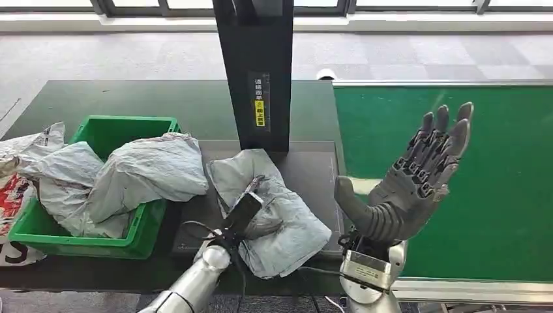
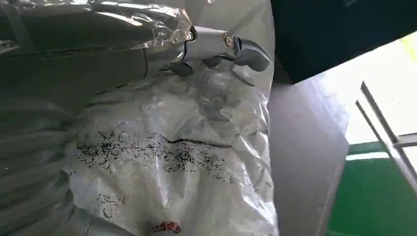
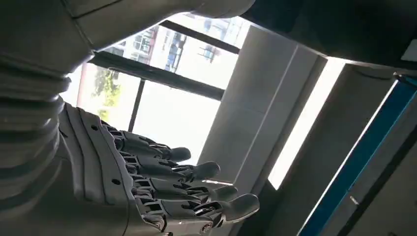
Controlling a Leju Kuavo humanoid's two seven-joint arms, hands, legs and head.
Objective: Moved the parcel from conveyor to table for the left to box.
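Parcel (image 1: 274, 208) under left robot hand (image 1: 244, 212), grip unclear; right robot hand (image 1: 407, 189) spread empty.

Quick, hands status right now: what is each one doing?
Left hand: on the grey parcel on the table; a firm grip cannot be told.
Right hand: open, raised, holding nothing.

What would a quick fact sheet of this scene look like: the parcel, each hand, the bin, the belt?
parcel: grey plastic mailer bag, lying on the dark table
left hand: resting on the parcel; grip unclear
right hand: raised above the green conveyor belt, fingers spread, holding nothing
bin: green crate, more grey bags piled in it
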